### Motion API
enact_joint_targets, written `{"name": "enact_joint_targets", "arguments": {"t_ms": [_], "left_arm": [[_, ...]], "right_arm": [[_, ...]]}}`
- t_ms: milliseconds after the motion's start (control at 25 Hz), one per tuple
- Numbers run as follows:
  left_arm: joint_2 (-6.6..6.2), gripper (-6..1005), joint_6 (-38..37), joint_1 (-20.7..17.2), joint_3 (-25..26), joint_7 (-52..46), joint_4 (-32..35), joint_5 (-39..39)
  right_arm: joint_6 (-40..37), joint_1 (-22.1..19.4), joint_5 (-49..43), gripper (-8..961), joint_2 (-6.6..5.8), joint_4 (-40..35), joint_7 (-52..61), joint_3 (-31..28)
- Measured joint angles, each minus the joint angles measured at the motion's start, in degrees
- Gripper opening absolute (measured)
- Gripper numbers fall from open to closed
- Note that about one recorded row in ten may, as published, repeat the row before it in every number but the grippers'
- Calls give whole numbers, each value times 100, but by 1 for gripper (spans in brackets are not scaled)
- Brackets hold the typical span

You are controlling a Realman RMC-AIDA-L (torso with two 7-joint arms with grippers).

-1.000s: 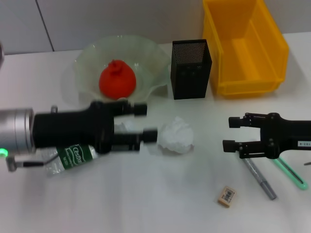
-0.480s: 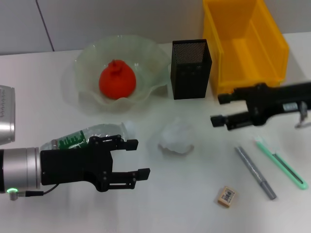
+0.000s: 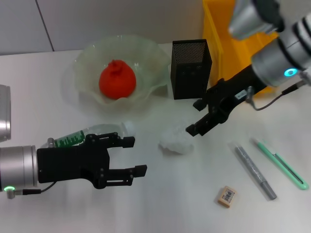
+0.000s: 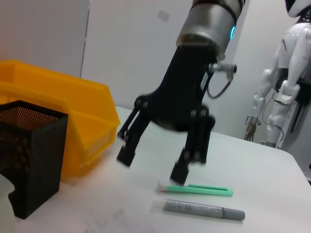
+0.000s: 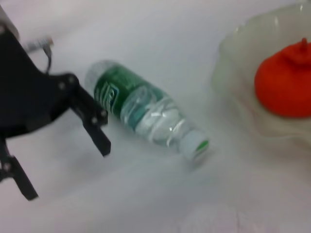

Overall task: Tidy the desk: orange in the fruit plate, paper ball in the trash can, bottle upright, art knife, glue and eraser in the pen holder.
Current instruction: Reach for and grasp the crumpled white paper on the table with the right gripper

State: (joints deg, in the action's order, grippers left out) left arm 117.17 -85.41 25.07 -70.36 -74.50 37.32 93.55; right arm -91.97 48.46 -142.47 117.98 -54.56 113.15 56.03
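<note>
Above the paper ball (image 3: 176,140) — right gripper (image 3: 204,116) spread, poised for pickup | left gripper (image 3: 130,155) spread, empty beside toppled bottle (image 3: 87,137) | orange (image 3: 116,80) already seated in fruit plate (image 3: 87,58)

Flat white tabletop (image 3: 170,208) underneath; pale grey panelled wall (image 3: 121,19) rising behind it; white plastic humanoid robot figure (image 4: 291,58) standing well beyond the tabletop's far edge, arm hanging.

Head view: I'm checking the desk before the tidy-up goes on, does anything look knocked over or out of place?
Yes. The bottle lies on its side beside the open left gripper. The paper ball sits loose on the table under the open right gripper, and the eraser lies outside the pen holder.
</note>
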Motion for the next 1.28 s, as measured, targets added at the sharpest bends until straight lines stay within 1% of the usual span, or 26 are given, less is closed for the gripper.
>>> {"name": "enact_joint_targets", "arguments": {"t_ms": [40,120,160,200,240,360,400,440,600,1000,1280], "left_arm": [[2,782,-2,0,8,-7,0,0],[5,782,-1,2,14,-24,0,1],[5,782,-1,2,14,-24,0,1],[6,782,7,-1,14,-34,-4,2],[7,782,8,-5,14,-39,-5,4],[8,782,8,-9,19,-48,-6,5],[8,782,9,-14,23,-51,-8,5],[8,782,9,-14,23,-51,-8,5],[3,782,8,-20,31,-61,-11,5],[-14,781,-17,-20,32,-65,-14,5],[-25,781,-27,-20,31,-65,-14,5]], "right_arm": [[82,21,-46,827,43,27,-18,107],[329,34,-62,827,82,115,-45,410],[329,34,-62,827,82,115,-45,410],[529,34,-43,827,88,201,-53,673],[529,34,-43,827,88,201,-53,673],[835,25,-6,827,106,300,-95,1037],[979,14,67,827,115,344,-155,1251],[979,14,67,827,115,344,-155,1251],[1311,-4,221,827,128,476,-261,1684],[1883,-9,415,828,142,782,-345,2194],[2040,-9,536,769,150,868,-353,2351]]}}
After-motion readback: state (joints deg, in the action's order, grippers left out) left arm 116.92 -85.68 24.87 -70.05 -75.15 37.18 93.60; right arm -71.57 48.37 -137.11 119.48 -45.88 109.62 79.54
